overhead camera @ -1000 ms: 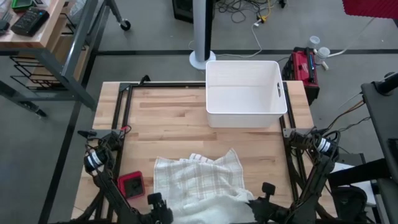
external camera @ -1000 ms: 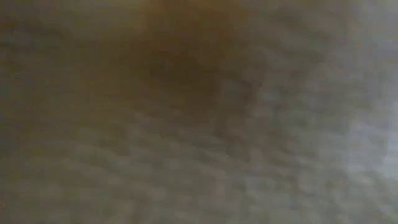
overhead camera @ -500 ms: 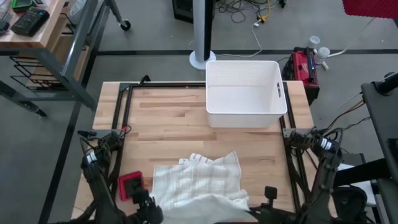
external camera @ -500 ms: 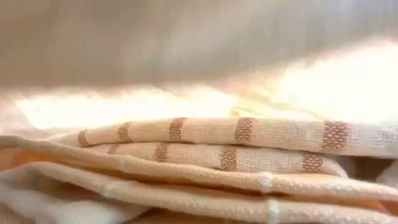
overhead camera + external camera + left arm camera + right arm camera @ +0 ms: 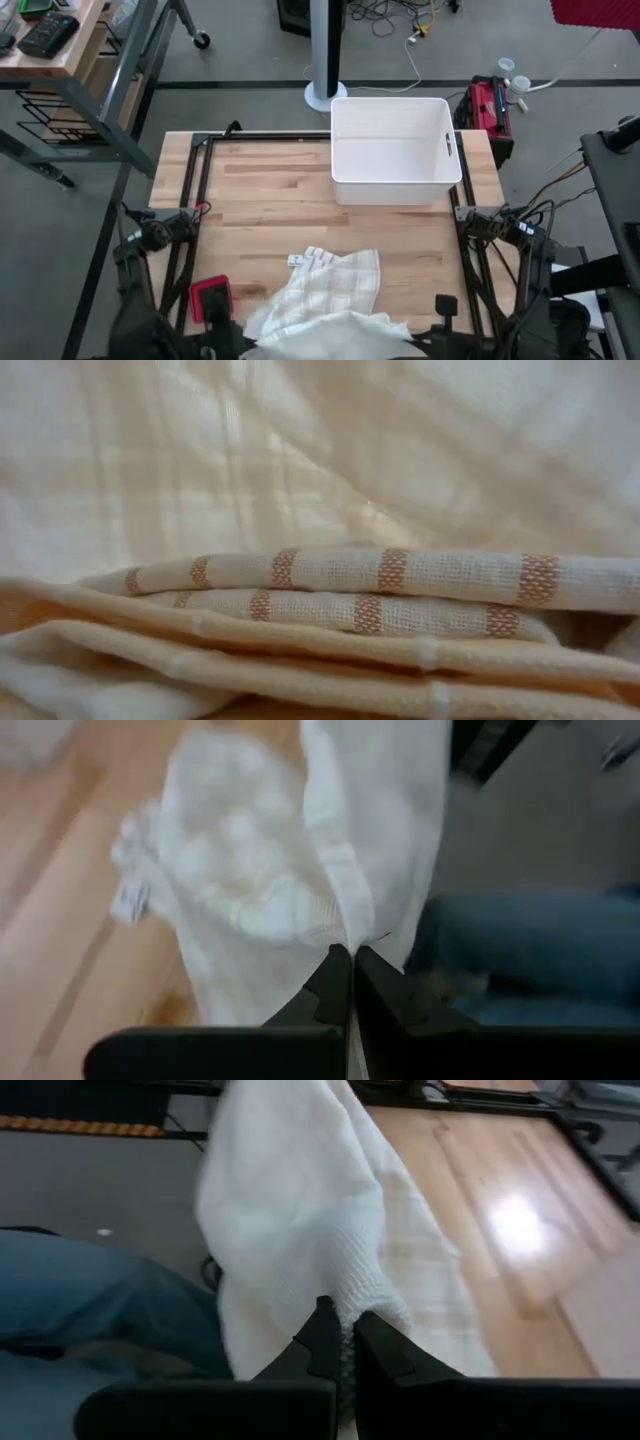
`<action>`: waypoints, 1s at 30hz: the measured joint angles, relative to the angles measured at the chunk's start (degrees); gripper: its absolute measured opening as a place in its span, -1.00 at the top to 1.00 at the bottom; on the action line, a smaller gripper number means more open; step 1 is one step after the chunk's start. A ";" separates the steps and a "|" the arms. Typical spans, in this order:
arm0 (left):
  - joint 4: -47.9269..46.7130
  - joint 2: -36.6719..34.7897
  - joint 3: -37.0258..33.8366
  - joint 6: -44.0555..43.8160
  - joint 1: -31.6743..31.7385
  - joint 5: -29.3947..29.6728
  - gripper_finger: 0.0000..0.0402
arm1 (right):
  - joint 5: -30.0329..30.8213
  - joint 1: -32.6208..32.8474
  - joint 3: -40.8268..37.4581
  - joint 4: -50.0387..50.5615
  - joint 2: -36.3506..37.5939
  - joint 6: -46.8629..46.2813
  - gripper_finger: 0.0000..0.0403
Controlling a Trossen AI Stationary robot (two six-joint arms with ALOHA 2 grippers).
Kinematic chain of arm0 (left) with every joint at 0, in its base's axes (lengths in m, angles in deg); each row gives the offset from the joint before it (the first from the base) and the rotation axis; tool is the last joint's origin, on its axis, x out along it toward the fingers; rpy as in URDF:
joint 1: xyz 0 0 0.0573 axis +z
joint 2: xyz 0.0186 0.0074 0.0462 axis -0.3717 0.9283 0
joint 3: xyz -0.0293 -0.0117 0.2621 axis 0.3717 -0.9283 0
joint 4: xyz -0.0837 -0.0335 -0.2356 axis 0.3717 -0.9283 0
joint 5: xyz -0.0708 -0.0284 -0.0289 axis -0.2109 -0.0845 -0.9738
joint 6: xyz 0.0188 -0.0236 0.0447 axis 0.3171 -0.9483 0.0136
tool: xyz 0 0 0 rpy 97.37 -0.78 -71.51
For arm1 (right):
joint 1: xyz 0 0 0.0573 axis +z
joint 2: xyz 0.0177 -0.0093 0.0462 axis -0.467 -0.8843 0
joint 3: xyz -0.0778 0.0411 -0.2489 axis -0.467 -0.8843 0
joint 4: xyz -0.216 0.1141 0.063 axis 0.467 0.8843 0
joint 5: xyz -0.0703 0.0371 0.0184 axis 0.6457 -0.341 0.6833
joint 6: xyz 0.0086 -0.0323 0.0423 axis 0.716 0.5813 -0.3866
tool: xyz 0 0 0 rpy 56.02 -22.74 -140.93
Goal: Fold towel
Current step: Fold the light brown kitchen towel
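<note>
Towel (image 5: 325,300) lies bunched at the bench's (image 5: 270,190) near edge, its near side lifted off the wood. I have my left fingers (image 5: 335,982) clenched on one bit of its hem and my right fingers (image 5: 325,1335) clenched on another. Both grippers sit at the near edge. White bin (image 5: 393,150) stands at the far side, red block (image 5: 211,296) beside the towel.

I'm looking straight down on the bench (image 5: 270,190) from overhead, the low camera is sitting pressed against the towel (image 5: 330,600), and both wrist cameras are peering closely at that same towel.
</note>
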 joint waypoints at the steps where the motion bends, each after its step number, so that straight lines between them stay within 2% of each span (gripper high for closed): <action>1: 1.04 -1.19 -0.13 0.88 -0.26 2.06 1.00 | 0.12 -0.03 0.26 1.54 0.00 -0.70 1.00; 6: 1.87 -7.33 -0.02 4.22 -1.89 12.39 1.00 | 0.66 -0.43 1.45 9.03 0.08 -7.26 1.00; 10: 1.43 -11.03 -0.15 7.15 -2.12 14.24 1.00 | 2.02 -1.03 1.49 8.92 0.27 -5.71 1.00; 14: 0.87 -12.65 -0.72 4.97 -2.00 10.65 1.00 | 2.34 -1.42 1.57 8.91 0.44 -5.55 1.00; 19: -1.92 -11.12 -4.26 -4.47 -1.31 -1.13 1.00 | 2.36 -1.42 1.57 8.94 0.42 -5.12 1.00; 22: -1.60 -10.50 -9.03 -7.70 -1.15 -5.66 1.00 | 2.33 -1.44 1.57 8.91 0.42 -4.57 1.00; 27: -1.47 -10.01 -19.00 -14.54 -1.19 -7.25 1.00 | 2.29 -1.55 1.57 8.91 0.42 -4.59 1.00; 30: 0.12 -10.01 -25.09 -15.56 -1.10 -6.69 1.00 | 1.94 -1.71 1.14 8.90 0.42 -5.47 1.00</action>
